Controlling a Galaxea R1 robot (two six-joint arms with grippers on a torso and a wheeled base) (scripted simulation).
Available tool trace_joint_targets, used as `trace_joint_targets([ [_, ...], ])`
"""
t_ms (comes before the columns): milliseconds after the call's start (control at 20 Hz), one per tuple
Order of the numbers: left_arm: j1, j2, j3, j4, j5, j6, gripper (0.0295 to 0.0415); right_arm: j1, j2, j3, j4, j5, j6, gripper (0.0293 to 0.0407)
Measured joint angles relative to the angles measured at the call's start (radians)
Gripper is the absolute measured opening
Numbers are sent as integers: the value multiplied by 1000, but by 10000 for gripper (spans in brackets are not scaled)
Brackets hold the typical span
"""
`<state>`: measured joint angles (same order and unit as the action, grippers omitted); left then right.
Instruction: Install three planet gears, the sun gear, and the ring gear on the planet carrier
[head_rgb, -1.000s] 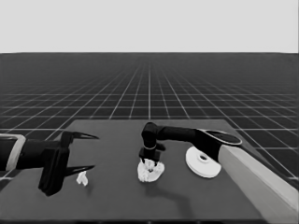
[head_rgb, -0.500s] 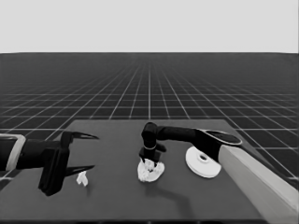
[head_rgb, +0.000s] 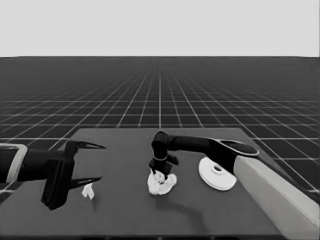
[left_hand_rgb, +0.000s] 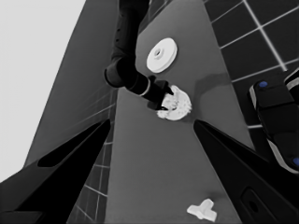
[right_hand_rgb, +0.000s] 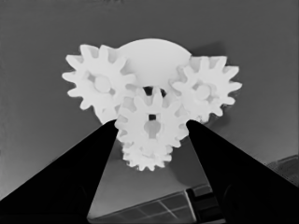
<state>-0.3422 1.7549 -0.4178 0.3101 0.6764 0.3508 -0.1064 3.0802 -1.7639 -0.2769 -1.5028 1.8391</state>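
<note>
The right gripper (head_rgb: 159, 172) stands over the smaller round part (right_hand_rgb: 154, 58) at table centre, fingers clamped on the middle gear (right_hand_rgb: 150, 123). Three more gears (right_hand_rgb: 100, 84) sit on that part around it. The larger round part (head_rgb: 216, 173) lies just beside, to the right. The left gripper (head_rgb: 95, 162) waits, fingers spread, above the thin white piece (head_rgb: 88, 191). No writing is legible.

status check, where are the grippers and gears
Right gripper down on centre gear atop smaller round part. Left gripper parked, open. Larger round part not yet on.
</note>
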Motion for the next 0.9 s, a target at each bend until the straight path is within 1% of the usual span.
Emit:
trace_joint_targets([
  [900, 0, 0, 0, 0, 0, 0, 385, -2, -1, 0, 0, 0, 188, 309],
])
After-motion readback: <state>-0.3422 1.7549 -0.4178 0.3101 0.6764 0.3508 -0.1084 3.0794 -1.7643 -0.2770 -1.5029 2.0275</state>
